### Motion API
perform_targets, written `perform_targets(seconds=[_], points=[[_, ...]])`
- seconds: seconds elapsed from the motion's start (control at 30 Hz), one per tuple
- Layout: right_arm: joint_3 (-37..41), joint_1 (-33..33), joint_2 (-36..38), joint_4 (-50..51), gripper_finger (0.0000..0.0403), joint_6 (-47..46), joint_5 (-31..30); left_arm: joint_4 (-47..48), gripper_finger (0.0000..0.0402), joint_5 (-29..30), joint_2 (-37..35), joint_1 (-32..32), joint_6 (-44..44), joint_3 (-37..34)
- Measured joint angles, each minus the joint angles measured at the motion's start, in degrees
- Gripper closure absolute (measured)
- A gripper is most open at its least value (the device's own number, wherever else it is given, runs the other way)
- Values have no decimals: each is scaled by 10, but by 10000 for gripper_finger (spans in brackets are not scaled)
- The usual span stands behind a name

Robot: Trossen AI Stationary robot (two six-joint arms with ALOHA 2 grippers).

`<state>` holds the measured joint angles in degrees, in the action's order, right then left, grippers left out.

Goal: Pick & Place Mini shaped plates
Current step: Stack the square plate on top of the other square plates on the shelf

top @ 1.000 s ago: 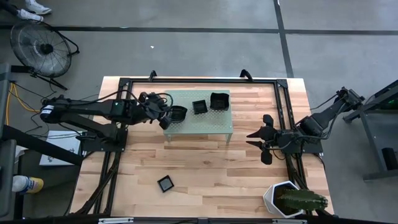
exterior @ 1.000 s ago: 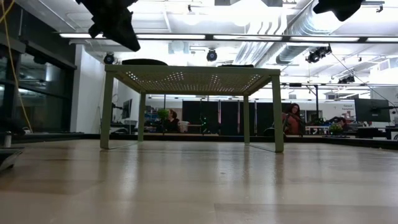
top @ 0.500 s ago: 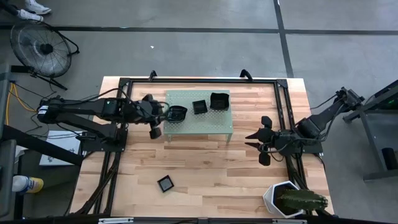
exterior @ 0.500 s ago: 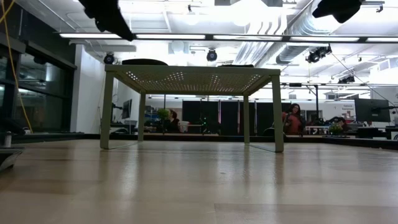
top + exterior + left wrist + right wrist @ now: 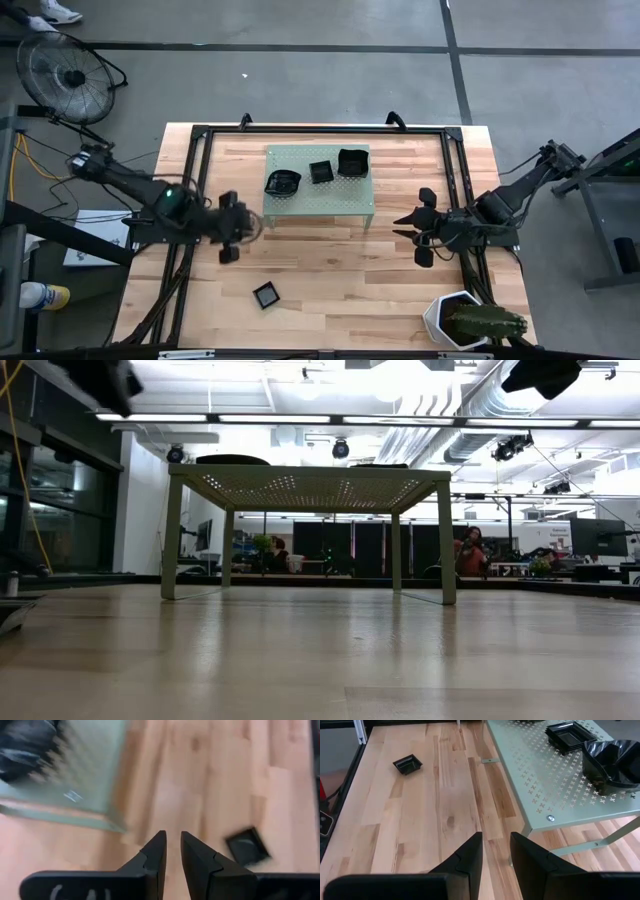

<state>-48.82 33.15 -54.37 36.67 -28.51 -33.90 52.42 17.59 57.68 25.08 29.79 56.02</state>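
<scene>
step in hand: the left gripper (image 5: 240,228) is carried empty over bare wood, off the stand's 7 o'clock corner; judged to be between placings, with the next pick not begun.
left gripper state: fingers (image 5: 156,851) are seen parted by a narrow gap with nothing between them, so released.
plates on stand: three black stacks are set on the pale green stand (image 5: 330,200); a wavy-edged stack (image 5: 283,183) at 9 o'clock, a small square stack (image 5: 321,172) near centre, a larger square stack (image 5: 352,162) at 2 o'clock.
plate on table: one square plate (image 5: 266,295) is left alone on the wooden table (image 5: 330,270), at about 5 o'clock from the left gripper and apart from it.
next move: judged to call for a descent over the lone plate, with the fingers spread wider so that one raised rim can be straddled.
right gripper: the right gripper (image 5: 428,229) is held waiting at the stand's 4 o'clock, open and empty.
hidden: the count within each stack cannot be told.
hard to make out: the left wrist view is smeared; the lone plate (image 5: 247,845) is only read as a dark square.
cut off: in the low view only dark edges of the plates show above the stand top.
</scene>
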Motion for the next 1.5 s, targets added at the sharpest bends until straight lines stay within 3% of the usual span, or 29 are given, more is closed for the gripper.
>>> perform_targets(seconds=[0.3,0.63,0.77,0.87,1.13,1.3,1.5], points=[[0,0,0,0,308,0,-2,-24,348,-1,52,120,130,-46],[0,0,0,0,308,0,-1,-56,348,-47,150,148,159,-51],[0,0,0,0,308,0,0,-89,348,-56,188,148,97,-51],[0,0,0,0,308,0,0,-119,348,-69,217,148,-10,-51],[0,0,0,0,308,0,1,-194,348,-167,290,148,-236,-51],[0,0,0,0,308,0,1,-207,348,-246,300,147,-293,-51],[0,0,0,-1,308,-1,1,-214,348,-210,300,147,-295,-51]])
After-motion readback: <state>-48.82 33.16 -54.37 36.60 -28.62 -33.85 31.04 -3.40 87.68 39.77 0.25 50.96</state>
